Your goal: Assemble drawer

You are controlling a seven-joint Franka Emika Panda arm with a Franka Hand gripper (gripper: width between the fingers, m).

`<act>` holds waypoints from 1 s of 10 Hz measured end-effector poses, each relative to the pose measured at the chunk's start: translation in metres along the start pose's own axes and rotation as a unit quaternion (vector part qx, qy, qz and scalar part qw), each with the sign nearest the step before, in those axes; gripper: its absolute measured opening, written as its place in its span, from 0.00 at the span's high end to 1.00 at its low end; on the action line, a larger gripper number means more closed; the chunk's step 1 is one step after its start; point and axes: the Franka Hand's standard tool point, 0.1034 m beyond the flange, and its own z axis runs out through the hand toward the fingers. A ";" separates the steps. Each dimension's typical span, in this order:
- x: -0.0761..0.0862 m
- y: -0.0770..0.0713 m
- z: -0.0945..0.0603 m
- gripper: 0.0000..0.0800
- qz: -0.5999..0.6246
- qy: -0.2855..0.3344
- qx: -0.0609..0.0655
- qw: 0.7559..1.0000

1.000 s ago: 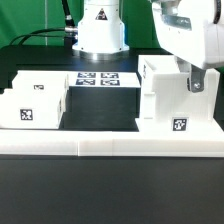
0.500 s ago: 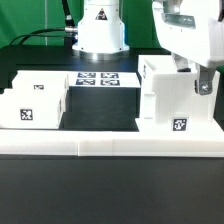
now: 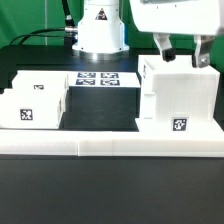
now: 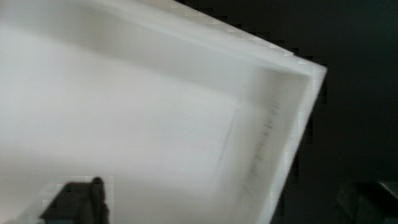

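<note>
Here, claw [image 3: 183,52] wide open, nothing clamped, poised just above the large white casing [image 3: 185,95], smaller tray [image 3: 35,100] well apart on the black surface [image 3: 100,112].

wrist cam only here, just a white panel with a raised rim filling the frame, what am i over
Observer: The large casing, standing at the exterior view's right next to the border wall.
Operator: am i gripping it
Observer: No, the gripper is open, its fingers at the casing's top; contact I cannot tell.
Operator: where's a tray
Observer: A tray sits at the exterior view's left, well apart from the casing.
</note>
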 end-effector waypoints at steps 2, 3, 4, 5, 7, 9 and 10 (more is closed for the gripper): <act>-0.002 0.003 -0.001 0.19 -0.005 0.001 0.001 1.000; -0.002 0.003 0.000 0.19 -0.044 0.001 0.000 0.999; -0.002 0.003 0.000 0.19 -0.076 0.001 0.000 0.997; 0.000 0.011 0.000 0.19 -0.169 -0.005 -0.017 0.985; 0.005 0.024 -0.005 0.19 -0.304 -0.024 -0.052 0.951; 0.006 0.023 -0.005 0.19 -0.365 -0.026 -0.049 0.930; 0.006 0.023 -0.005 0.19 -0.406 -0.028 -0.048 0.912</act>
